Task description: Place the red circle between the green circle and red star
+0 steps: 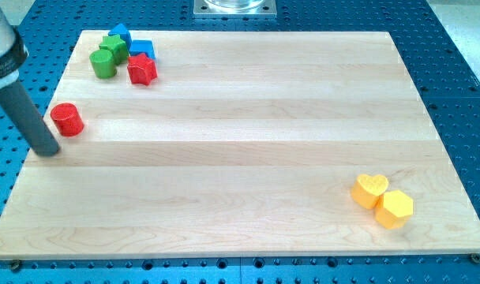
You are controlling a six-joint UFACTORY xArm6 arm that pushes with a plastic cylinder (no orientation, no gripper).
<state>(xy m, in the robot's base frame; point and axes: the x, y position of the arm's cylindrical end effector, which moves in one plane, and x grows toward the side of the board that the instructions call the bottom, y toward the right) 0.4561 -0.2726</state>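
Note:
The red circle (67,119) lies near the board's left edge, below the top-left cluster. The green circle (103,64) sits at the top left, with the red star (142,70) just to its right and a narrow gap between them. My tip (48,151) rests on the board just below and to the left of the red circle, close to it; I cannot tell if it touches. The rod slants up to the view's top left.
A green block (114,46) and two blue blocks (120,33) (142,49) crowd behind the green circle and red star. A yellow heart (370,190) and a yellow hexagon (395,209) lie at the lower right. The wooden board (248,150) rests on a blue perforated table.

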